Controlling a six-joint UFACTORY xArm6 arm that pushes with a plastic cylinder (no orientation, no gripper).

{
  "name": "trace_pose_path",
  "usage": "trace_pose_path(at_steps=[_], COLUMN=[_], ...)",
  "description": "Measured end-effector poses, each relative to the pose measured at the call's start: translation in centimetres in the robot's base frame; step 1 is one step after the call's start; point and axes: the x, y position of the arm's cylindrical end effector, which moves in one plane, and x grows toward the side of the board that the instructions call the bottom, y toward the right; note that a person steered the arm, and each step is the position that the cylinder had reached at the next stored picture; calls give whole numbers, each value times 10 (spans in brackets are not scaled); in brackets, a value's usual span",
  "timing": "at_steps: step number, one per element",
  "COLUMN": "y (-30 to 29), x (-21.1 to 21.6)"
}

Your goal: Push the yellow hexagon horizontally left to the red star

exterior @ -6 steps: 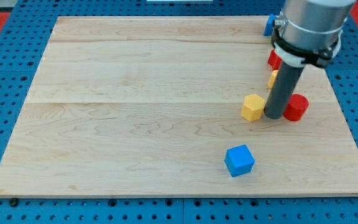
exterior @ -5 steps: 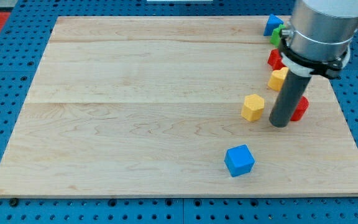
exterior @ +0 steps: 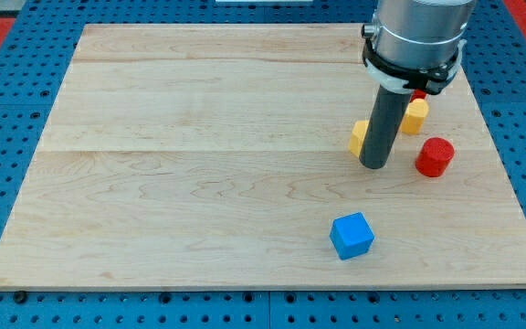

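Observation:
The yellow hexagon (exterior: 358,137) lies right of the board's middle, and only its left part shows from behind the rod. My tip (exterior: 373,165) rests on the board just below and right of it, touching or nearly touching it. A sliver of red (exterior: 419,95), likely the red star, shows at the arm's right edge, above and right of the hexagon. The rest of that red block is hidden by the arm.
A second yellow block (exterior: 415,116) sits right of the rod. A red cylinder (exterior: 435,156) lies to the tip's right. A blue cube (exterior: 352,235) lies near the view's bottom. The wooden board (exterior: 199,183) is ringed by blue pegboard.
My tip has moved left, from the hexagon's right side near the red cylinder to just in front of the hexagon. The hexagon has shifted a little up and left.

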Motion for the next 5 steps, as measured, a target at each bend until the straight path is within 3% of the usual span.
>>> trace_pose_path(at_steps=[2,3,5], y=[24,-15,-16], x=[-55,-74,-154])
